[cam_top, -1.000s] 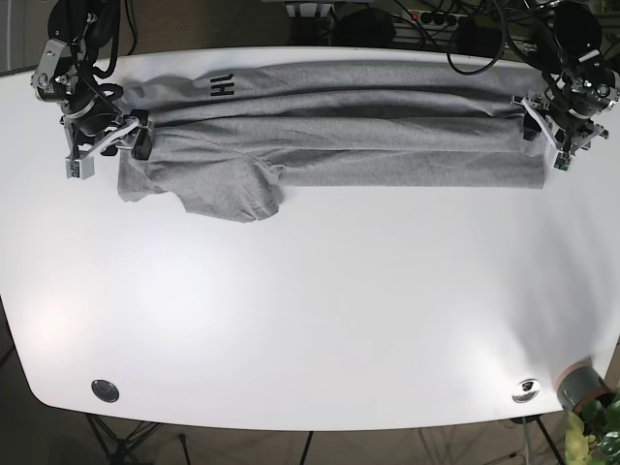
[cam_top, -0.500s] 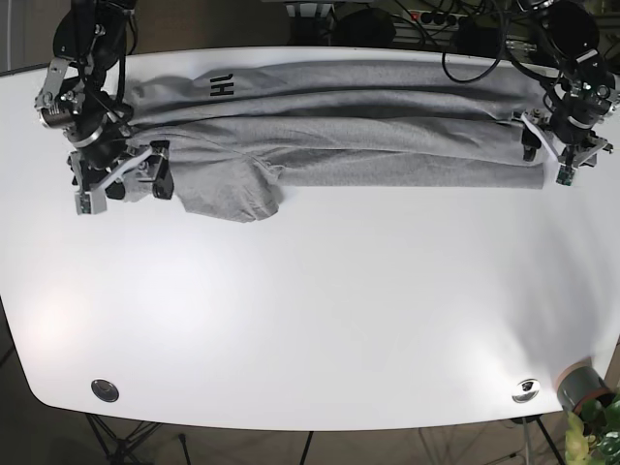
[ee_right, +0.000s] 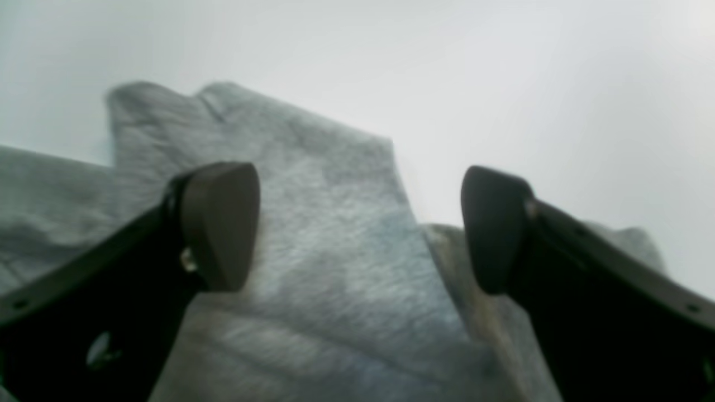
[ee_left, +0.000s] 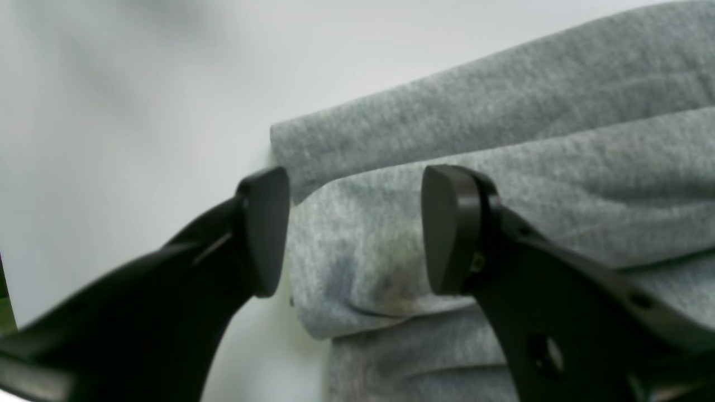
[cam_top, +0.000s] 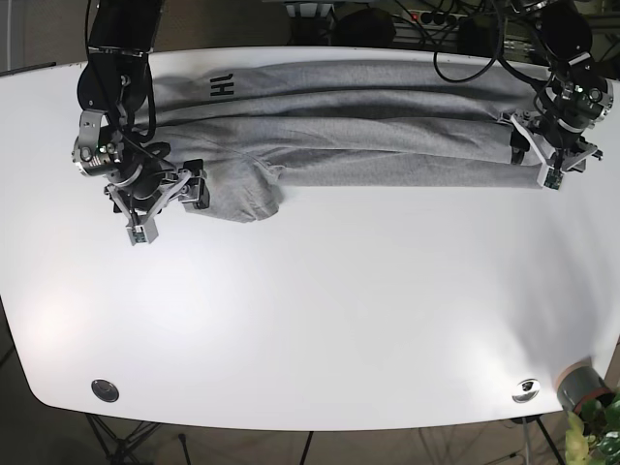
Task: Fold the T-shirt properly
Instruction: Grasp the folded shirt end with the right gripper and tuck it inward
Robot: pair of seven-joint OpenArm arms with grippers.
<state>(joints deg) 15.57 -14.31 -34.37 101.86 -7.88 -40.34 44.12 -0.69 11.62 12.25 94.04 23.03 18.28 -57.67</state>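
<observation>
Over the T-shirt [cam_top: 368, 136], both end effectors, left [ee_left: 357, 229] and right [ee_right: 357, 223], hover with jaws spread.

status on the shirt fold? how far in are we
Early. Done: the T-shirt lies in a long band along the table's far edge, lengthwise folds stacked. In hand: both grippers are open, the left gripper over the band's end, the right gripper over the sleeve end, neither pinching cloth. Left: tuck the loose sleeve, then fold the band crosswise.
</observation>
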